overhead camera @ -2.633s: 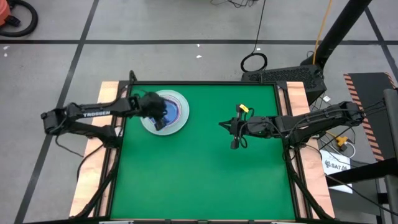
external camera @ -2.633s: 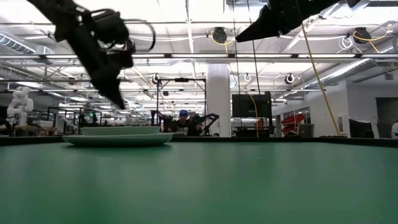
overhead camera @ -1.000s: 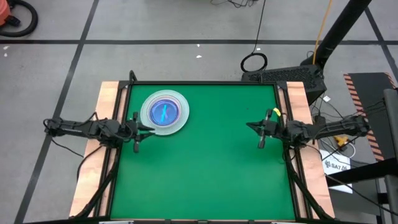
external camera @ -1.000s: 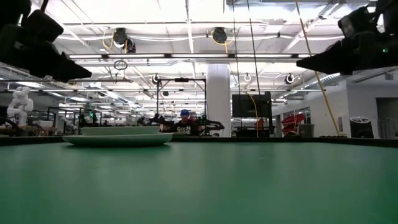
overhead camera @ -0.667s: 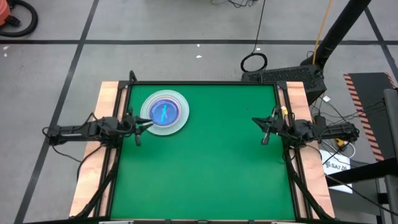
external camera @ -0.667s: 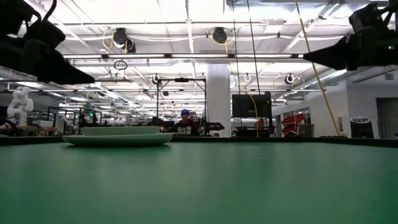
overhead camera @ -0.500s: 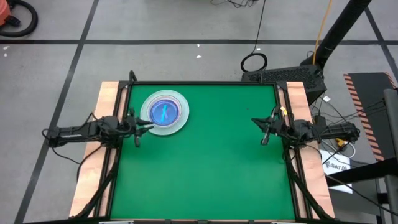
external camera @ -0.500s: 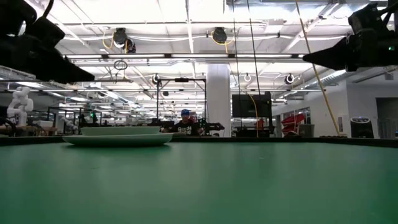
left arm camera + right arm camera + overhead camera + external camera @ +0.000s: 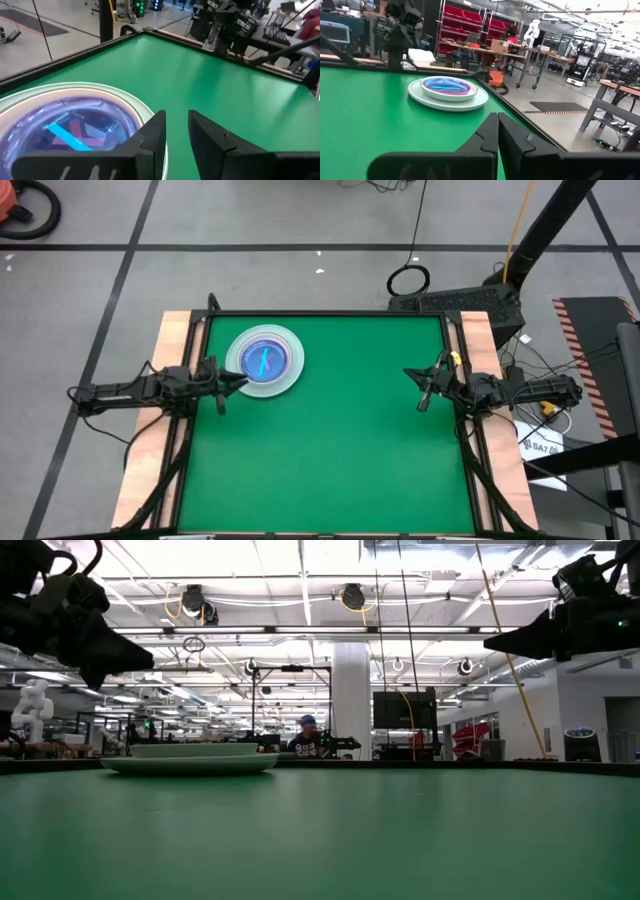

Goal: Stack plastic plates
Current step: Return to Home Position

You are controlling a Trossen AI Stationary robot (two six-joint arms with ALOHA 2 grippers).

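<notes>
Left claw (image 9: 235, 382) hangs just beside the stack of plastic plates (image 9: 264, 361), raised above the rim on the side away from the other arm. Its two fingers (image 9: 156, 131) are parted by a narrow gap (green shows between them in the left wrist view). The left arm lies folded low and nearly level, and its claw points toward the stack.

The right claw (image 9: 414, 378) hovers well apart from the stack, across the green desk (image 9: 330, 465). Its fingers are pressed together with only a thin slit between them. That arm is also folded and nearly level, and its claw points back toward the stack. The low view shows both claws well above the stack's height.

The plates sit in one pile on the desk. A wide pale plate is at the bottom, with smaller translucent blue and pink ones nested on top. Neither claw touches the pile.
</notes>
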